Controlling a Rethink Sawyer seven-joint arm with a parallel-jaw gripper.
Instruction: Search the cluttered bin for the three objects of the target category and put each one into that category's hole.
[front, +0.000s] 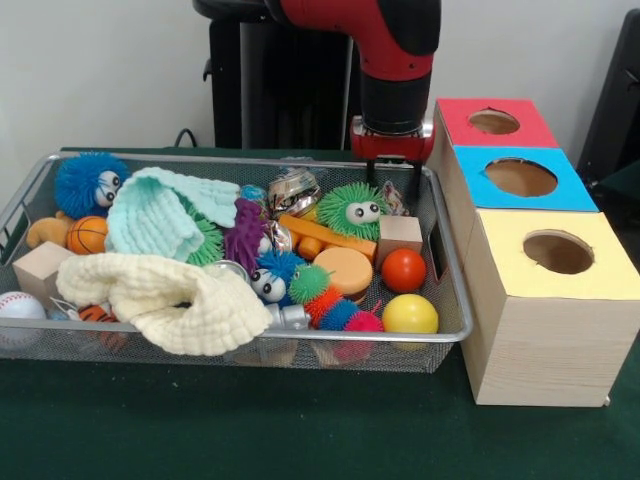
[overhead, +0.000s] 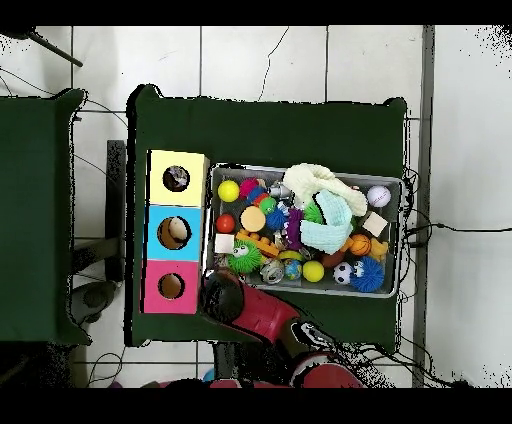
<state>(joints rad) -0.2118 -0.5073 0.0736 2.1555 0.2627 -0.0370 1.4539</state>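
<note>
The wire mesh bin (front: 452, 300) is full of toys; it also shows in the overhead view (overhead: 392, 285). A crinkly shiny wad (front: 293, 188) lies near the far rim, left of a green spiky ball (front: 352, 210). A small multicoloured thing (front: 396, 200) shows just right of that ball. My gripper (front: 391, 165) hangs over the bin's far right corner, right above that thing and next to the red box. Its tips are inside the bin, in front of the far rim. In the overhead view the arm (overhead: 240, 300) covers that corner and hides the gripper's fingertips.
Three wooden boxes stand beside the bin, each with a round hole: red (front: 530, 128), blue (front: 570, 190), yellow (front: 600, 270). Cream cloth (front: 150, 295) and mint cloth (front: 160, 215) cover much of the bin's left. Balls, wooden blocks and silvery cans lie among them.
</note>
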